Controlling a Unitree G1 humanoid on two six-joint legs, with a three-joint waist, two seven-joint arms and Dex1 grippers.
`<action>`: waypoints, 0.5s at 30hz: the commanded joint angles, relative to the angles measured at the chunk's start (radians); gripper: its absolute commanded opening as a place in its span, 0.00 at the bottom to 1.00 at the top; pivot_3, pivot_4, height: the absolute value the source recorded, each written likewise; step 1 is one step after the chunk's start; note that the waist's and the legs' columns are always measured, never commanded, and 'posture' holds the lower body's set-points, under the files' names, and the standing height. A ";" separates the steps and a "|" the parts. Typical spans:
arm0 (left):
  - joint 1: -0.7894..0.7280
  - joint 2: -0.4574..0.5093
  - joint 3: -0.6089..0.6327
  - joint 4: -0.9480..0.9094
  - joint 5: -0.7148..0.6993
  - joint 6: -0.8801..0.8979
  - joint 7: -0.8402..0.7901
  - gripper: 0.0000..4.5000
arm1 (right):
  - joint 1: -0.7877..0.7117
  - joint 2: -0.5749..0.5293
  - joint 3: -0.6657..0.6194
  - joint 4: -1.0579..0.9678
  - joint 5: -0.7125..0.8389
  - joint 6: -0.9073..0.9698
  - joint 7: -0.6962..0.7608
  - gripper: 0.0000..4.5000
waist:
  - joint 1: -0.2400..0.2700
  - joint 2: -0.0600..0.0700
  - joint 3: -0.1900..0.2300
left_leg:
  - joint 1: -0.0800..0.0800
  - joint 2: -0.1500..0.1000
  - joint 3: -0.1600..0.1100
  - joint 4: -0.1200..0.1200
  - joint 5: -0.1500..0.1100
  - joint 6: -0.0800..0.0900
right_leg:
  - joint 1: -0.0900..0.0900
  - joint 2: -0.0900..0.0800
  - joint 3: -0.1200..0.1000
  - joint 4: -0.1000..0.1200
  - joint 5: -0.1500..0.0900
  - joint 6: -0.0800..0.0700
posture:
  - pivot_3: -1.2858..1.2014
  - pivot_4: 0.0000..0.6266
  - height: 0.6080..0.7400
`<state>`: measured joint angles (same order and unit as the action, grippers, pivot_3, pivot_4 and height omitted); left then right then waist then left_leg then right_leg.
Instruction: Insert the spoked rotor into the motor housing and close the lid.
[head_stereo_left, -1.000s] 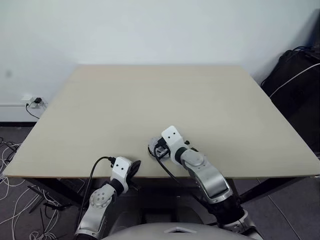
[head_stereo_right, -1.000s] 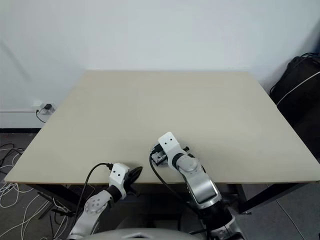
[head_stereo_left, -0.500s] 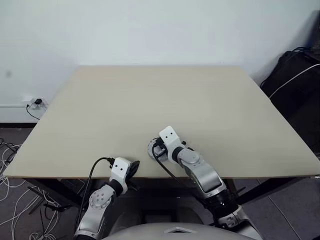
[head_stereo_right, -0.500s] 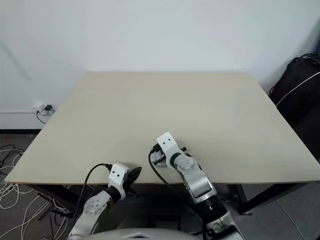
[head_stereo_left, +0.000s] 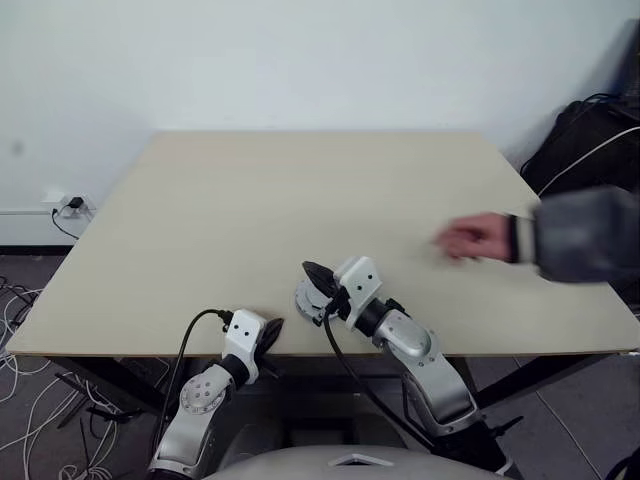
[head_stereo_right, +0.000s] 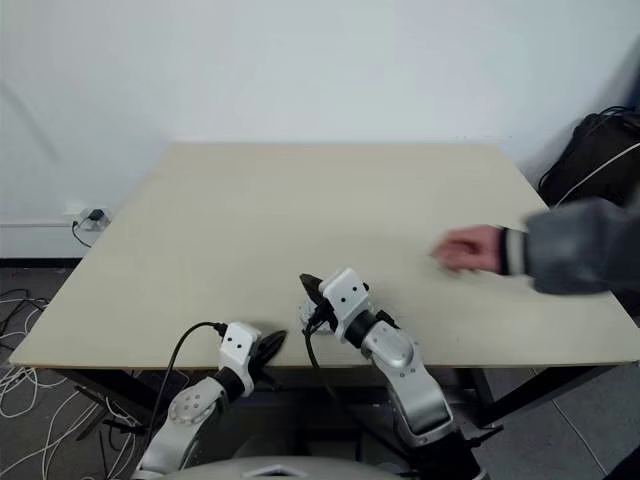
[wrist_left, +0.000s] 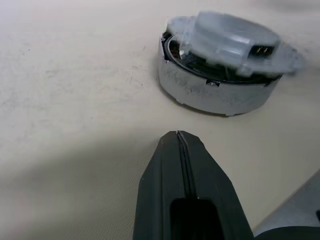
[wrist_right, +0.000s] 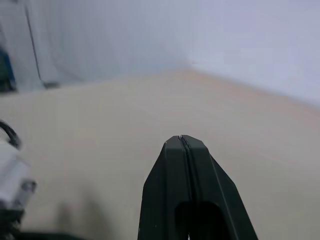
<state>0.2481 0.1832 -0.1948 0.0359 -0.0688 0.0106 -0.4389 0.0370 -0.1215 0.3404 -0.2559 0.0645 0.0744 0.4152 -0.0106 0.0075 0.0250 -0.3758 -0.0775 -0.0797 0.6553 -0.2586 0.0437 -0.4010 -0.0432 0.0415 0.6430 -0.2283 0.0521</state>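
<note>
Housing (wrist_left: 220, 85) sits on the table (head_stereo_left: 250, 200) near its front edge, silver wall, copper windings visible under a pale blurred part. Left gripper (wrist_left: 178, 137) fingers pressed together, empty, just short of the housing. Right gripper (head_stereo_left: 312, 271) likewise closed, empty, raised above the housing. A person's hand (head_stereo_left: 475, 238) reaches over the table's right side

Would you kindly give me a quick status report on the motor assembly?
Both grippers shut, empty: left gripper, right gripper. Motor housing on the table near its front edge. A person's hand reaching in over the table's right side.
</note>
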 joint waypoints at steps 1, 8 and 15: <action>-0.016 0.003 -0.006 -0.052 -0.003 0.007 -0.006 0.00 | 0.003 0.043 -0.040 -0.027 0.009 -0.148 -0.049 0.01 | 0.000 0.000 0.000 | 0.000 0.000 0.000 0.000 0.000 0.000 | 0.000 0.000 0.000 0.000 0.000 0.000 | 0.52 0.00 1.00; -0.022 0.004 -0.008 -0.054 -0.007 0.016 -0.006 0.00 | 0.011 0.058 -0.055 0.002 -0.022 -0.272 -0.099 0.01 | 0.002 0.000 0.000 | 0.000 0.000 0.000 0.000 0.000 0.000 | 0.000 0.000 0.000 0.000 0.000 0.000 | 0.52 0.00 1.00; -0.026 0.002 -0.007 -0.057 -0.006 0.020 -0.002 0.00 | 0.010 0.050 -0.046 0.010 -0.018 -0.290 -0.090 0.01 | 0.003 0.000 0.000 | 0.000 0.000 0.000 0.000 0.000 0.000 | 0.000 0.000 0.001 0.000 -0.001 -0.003 | 0.52 0.00 1.00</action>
<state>0.2394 0.1836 -0.2044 0.0349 -0.0697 0.0376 -0.4394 0.0613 -0.0747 0.2961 -0.2343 0.0447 -0.1913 0.3235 -0.0080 0.0077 0.0253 -0.3754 -0.0775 -0.0797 0.6553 -0.2586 0.0437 -0.4007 -0.0432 0.0423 0.6431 -0.2297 0.0494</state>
